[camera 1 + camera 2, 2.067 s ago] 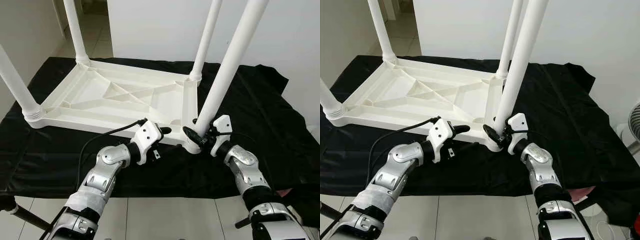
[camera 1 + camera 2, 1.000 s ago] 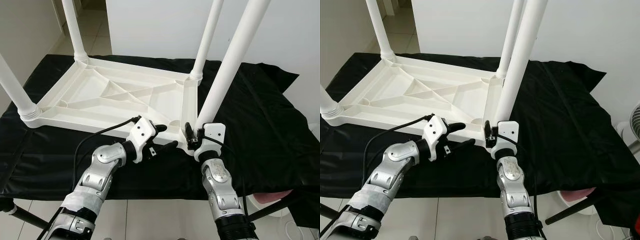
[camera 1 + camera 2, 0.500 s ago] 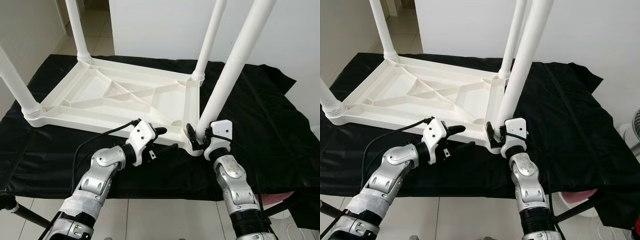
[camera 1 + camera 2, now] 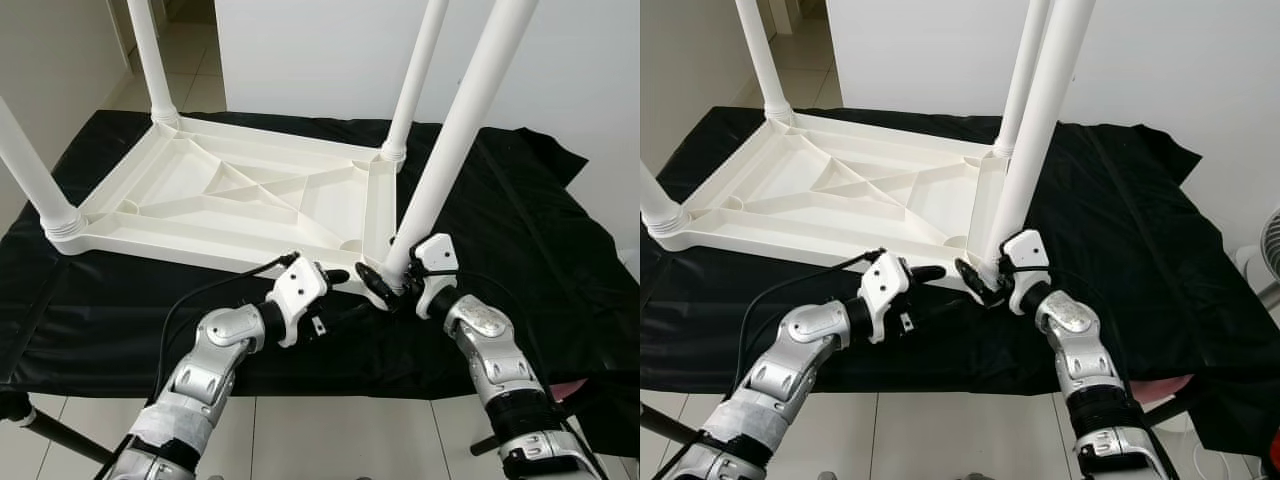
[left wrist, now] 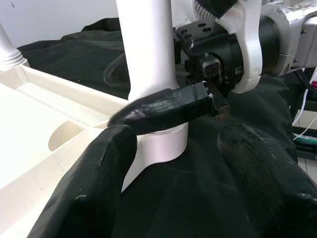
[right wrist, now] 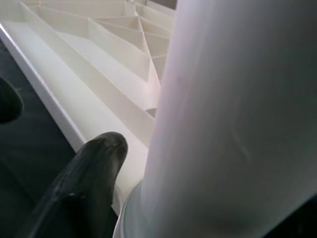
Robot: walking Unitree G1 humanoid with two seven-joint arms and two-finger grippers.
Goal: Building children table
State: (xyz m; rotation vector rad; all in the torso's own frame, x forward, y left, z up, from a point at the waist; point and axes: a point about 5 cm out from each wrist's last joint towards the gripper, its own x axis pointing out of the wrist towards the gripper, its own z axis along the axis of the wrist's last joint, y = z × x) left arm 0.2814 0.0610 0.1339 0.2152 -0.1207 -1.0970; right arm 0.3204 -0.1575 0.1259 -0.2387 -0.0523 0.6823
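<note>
A white plastic children's table (image 4: 250, 200) lies upside down on a black cloth (image 4: 520, 230). Its near right leg (image 4: 450, 140) rises tilted from the front right corner socket. My right gripper (image 4: 392, 281) is open around the base of that leg, one black finger (image 4: 370, 283) across its front. In the right wrist view the leg (image 6: 237, 124) stands right against a finger (image 6: 84, 188). My left gripper (image 4: 350, 293) is open just left of the socket, at the table's near edge. From the left wrist, its fingers (image 5: 94, 188) frame the leg base (image 5: 158, 144).
Three other legs stand upright at the far left (image 4: 155, 60), far right (image 4: 415, 80) and near left (image 4: 30, 170) corners. A white wall runs behind. Tiled floor (image 4: 330, 430) lies under my arms. A fan's edge (image 4: 1270, 250) shows at the right.
My right forearm has swung out to the right while the gripper stays at the leg base. The left gripper has moved right, closer to the socket.
</note>
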